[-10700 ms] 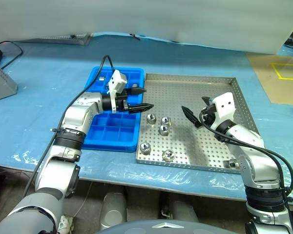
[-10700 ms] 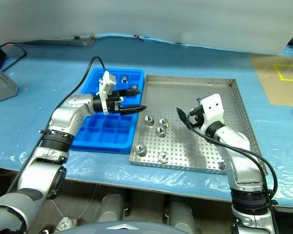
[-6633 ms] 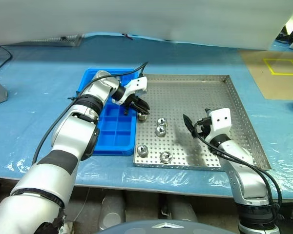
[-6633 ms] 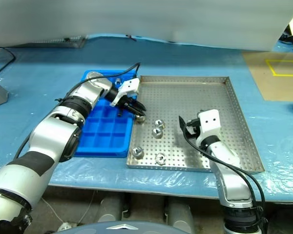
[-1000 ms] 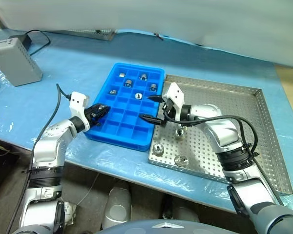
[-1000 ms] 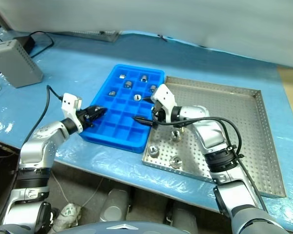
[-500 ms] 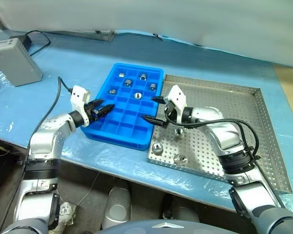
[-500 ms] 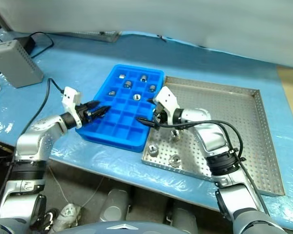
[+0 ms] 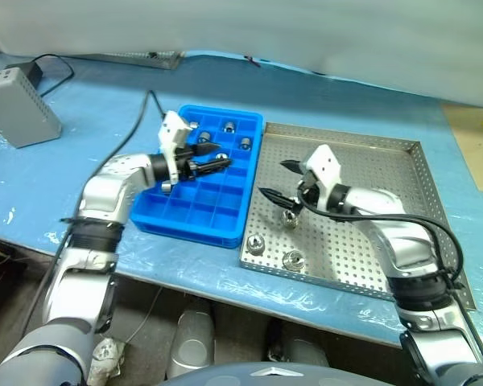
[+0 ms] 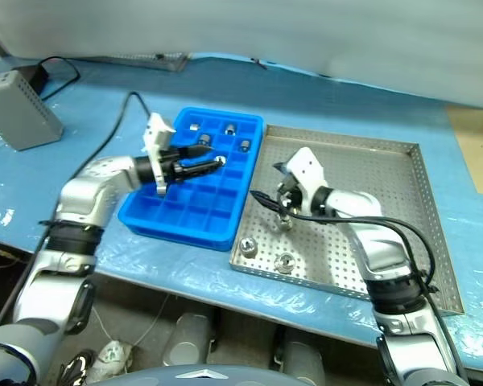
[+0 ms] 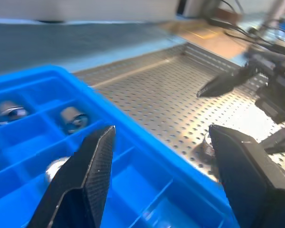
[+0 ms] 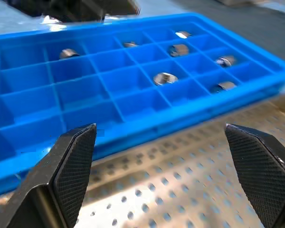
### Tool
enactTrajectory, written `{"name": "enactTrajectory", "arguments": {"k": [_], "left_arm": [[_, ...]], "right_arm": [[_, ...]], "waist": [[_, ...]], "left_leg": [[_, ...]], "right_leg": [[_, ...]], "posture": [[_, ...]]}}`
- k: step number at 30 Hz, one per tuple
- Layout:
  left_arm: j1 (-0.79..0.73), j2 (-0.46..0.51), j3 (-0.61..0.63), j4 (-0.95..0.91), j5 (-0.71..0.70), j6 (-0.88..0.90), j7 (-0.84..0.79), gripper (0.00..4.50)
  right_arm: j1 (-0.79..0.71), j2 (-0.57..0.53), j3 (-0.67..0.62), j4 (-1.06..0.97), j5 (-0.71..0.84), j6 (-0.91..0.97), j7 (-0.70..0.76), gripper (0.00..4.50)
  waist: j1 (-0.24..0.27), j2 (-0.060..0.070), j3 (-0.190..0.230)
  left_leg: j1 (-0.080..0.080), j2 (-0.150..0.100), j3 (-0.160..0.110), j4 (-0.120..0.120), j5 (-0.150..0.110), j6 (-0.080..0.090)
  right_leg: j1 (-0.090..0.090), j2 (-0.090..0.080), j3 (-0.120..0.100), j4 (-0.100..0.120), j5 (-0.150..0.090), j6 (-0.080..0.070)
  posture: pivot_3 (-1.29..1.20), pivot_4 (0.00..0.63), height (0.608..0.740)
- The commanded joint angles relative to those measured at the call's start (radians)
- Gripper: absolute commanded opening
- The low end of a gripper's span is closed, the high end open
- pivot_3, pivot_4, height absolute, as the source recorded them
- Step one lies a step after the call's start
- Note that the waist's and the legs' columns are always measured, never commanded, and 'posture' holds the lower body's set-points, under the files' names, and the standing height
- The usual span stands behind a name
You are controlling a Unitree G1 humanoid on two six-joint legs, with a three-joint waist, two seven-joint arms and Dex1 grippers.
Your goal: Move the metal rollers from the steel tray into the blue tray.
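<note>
Four small shiny silver metal rollers lie in the large square perforated steel tray (image 9: pixel 362 173), which sits right of centre in the head view: two rollers (image 9: pixel 290 219) just below the right gripper, one (image 9: pixel 257 244) at the tray's lower left corner and one (image 9: pixel 292 259) beside it on the near edge. More rollers, among them one (image 9: pixel 229 125) near the top rim, sit in the upper compartments of the bright blue rectangular plastic tray (image 9: pixel 193 221), which lies just left of the steel tray, rim beside rim.

The left gripper (image 9: pixel 212 158) is above the upper middle of the blue tray, its two black fingers pointing right and standing apart with nothing between them. The right gripper (image 9: pixel 277 180) is above the left part of the steel tray, pointing left toward the blue tray, its fingers spread wide and empty.

Both trays rest on a blue plastic-covered table (image 9: pixel 80 161). A grey box (image 9: pixel 18 104) stands at the upper left.
</note>
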Motion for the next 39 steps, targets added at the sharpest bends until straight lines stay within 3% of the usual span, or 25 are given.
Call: {"name": "enactTrajectory", "arguments": {"k": [1,4,8,12,18,23,29,39], "left_arm": [[-0.076,-0.010,-0.114,0.142,0.124,-0.164,-0.101,3.31],[-0.146,-0.057,-0.193,0.335,0.228,-0.330,-0.143,3.31],[-0.248,-0.141,-0.235,0.521,0.321,-0.461,-0.141,3.31],[-0.327,-0.227,-0.210,0.644,0.331,-0.535,-0.176,3.31],[-0.405,-0.263,-0.120,0.741,0.294,-0.557,-0.221,3.31],[-0.434,-0.220,0.048,0.735,0.160,-0.480,-0.330,3.31],[-0.324,-0.122,0.067,0.631,0.163,-0.412,-0.393,3.31],[-0.045,0.005,0.080,0.228,0.111,-0.193,-0.328,3.31]], "right_arm": [[0.073,-0.031,-0.095,-0.129,0.027,0.042,-0.044,4.50],[0.161,-0.044,-0.139,-0.218,0.035,0.080,-0.076,4.50],[0.221,-0.037,-0.192,-0.286,0.039,0.112,-0.134,4.50],[0.261,-0.019,-0.194,-0.336,0.044,0.130,-0.183,4.50],[0.299,-0.007,-0.165,-0.367,0.043,0.135,-0.213,4.50],[0.287,-0.004,-0.094,-0.308,0.033,0.105,-0.192,4.50],[0.203,-0.003,-0.022,-0.177,0.014,0.045,-0.157,4.50],[0.088,-0.017,0.048,-0.013,0.000,-0.030,-0.058,4.50]], "waist": [[-0.019,0.000,0.000],[-0.046,0.000,0.000],[-0.077,-0.001,0.000],[-0.100,-0.001,0.000],[-0.131,-0.001,0.000],[-0.141,-0.001,0.000],[-0.147,-0.001,0.000],[-0.126,-0.001,0.000]], "left_leg": [[0.000,0.000,0.000,0.000,0.000,0.000],[0.000,-0.001,0.000,-0.002,0.000,0.000],[0.000,-0.001,0.000,-0.001,0.000,0.000],[0.000,-0.002,0.000,-0.001,0.000,0.001],[0.000,-0.003,0.000,0.000,-0.001,0.002],[0.000,-0.003,0.000,0.000,-0.003,0.005],[0.002,-0.003,0.000,0.000,-0.004,0.007],[0.000,-0.001,0.001,0.000,-0.005,0.009]], "right_leg": [[0.000,0.000,0.000,0.000,0.000,0.001],[0.000,0.001,0.000,-0.002,-0.002,0.010],[0.001,0.001,0.000,-0.003,-0.001,0.011],[0.002,0.001,0.000,-0.004,-0.001,0.014],[0.002,0.001,0.000,-0.004,-0.001,0.014],[0.002,0.001,0.000,-0.005,0.001,0.004],[0.005,0.000,-0.001,-0.006,0.001,0.003],[0.004,-0.001,-0.003,-0.006,0.001,0.000]], "posture": [[0.00,0.150,0.740],[-0.05,0.150,0.740],[-0.11,0.150,0.740],[-0.18,0.150,0.740],[-0.22,0.150,0.740],[-0.20,0.150,0.740],[-0.11,0.150,0.740],[0.02,0.150,0.740]]}}
